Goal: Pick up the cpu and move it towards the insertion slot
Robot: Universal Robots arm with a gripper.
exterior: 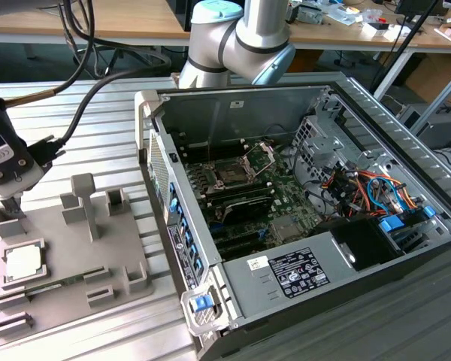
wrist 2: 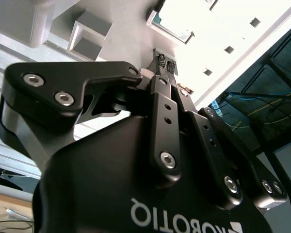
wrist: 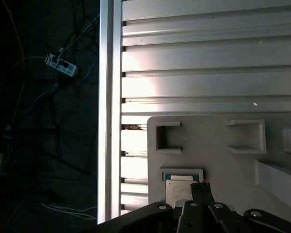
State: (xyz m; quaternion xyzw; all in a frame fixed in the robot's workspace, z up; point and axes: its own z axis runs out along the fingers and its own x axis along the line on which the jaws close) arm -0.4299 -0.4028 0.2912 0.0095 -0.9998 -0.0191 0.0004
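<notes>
Hovering near the one cpu [exterior: 22, 262], the single gripper [exterior: 16, 210] is closed and empty.

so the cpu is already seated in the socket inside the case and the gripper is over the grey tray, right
Not quite. The exterior view shows the cpu lying in a recess on the grey tray, outside the case, not in the insertion slot on the board. The gripper is over that tray, close to the cpu.
</notes>
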